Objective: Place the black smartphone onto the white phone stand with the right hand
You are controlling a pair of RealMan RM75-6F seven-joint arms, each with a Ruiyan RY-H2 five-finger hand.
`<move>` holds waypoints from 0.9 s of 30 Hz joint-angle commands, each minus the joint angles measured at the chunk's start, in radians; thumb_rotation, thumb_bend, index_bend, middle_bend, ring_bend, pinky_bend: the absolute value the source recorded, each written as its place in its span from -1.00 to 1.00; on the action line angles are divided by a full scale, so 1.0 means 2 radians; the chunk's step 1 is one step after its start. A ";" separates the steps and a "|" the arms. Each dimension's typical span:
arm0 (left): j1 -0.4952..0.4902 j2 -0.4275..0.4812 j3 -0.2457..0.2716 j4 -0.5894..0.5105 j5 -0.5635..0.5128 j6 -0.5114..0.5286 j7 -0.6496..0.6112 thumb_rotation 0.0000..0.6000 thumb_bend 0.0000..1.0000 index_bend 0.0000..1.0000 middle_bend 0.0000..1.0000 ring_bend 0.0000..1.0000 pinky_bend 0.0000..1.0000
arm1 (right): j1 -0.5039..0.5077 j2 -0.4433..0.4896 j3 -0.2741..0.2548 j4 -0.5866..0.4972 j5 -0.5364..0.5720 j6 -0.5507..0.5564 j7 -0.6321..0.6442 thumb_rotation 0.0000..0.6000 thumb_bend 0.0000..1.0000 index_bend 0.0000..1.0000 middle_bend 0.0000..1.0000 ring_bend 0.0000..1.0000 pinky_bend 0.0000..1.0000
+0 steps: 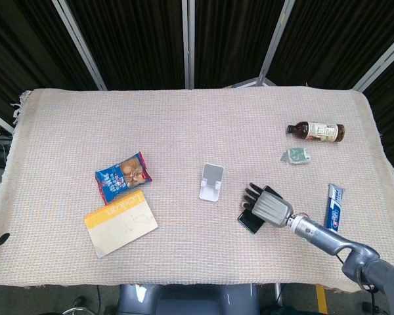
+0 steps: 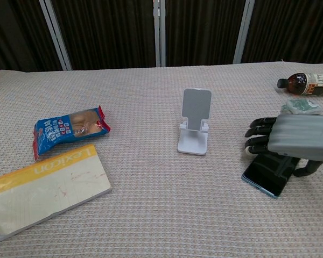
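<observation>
The black smartphone [image 1: 250,222] [image 2: 264,175] lies flat on the cloth, right of the white phone stand [image 1: 211,182] [image 2: 195,129]. My right hand [image 1: 268,205] [image 2: 296,138] lies palm down low over the phone's far half and hides that part. Its fingers reach out toward the stand, and the thumb hangs down at the phone's right edge. No frame shows the phone lifted or clasped. The stand is upright and bare, about a hand's width left of the fingertips. My left hand shows only at the far left edge of the head view.
A blue snack pack [image 1: 123,176] and a yellow-edged book [image 1: 121,223] lie at the left. A brown bottle [image 1: 316,131], a small green packet [image 1: 296,155] and a toothpaste tube [image 1: 333,207] lie on the right side of the woven tablecloth [image 1: 184,125].
</observation>
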 commanded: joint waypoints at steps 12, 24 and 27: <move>-0.003 -0.002 -0.001 0.001 -0.006 -0.008 0.001 1.00 -1.00 -1.00 -1.00 -1.00 -1.00 | 0.002 -0.029 -0.019 0.073 -0.006 0.096 0.028 1.00 -0.79 0.12 0.15 -0.13 -0.58; 0.003 0.011 0.005 -0.006 0.014 0.005 -0.021 1.00 -1.00 -1.00 -1.00 -1.00 -1.00 | 0.029 0.041 0.012 -0.041 -0.020 0.161 -0.129 1.00 -0.77 0.12 0.15 -0.10 -0.51; 0.004 0.014 0.006 -0.008 0.017 0.008 -0.028 1.00 -1.00 -1.00 -1.00 -1.00 -1.00 | 0.047 0.071 0.041 -0.108 -0.016 0.146 -0.214 1.00 -0.77 0.11 0.14 -0.10 -0.51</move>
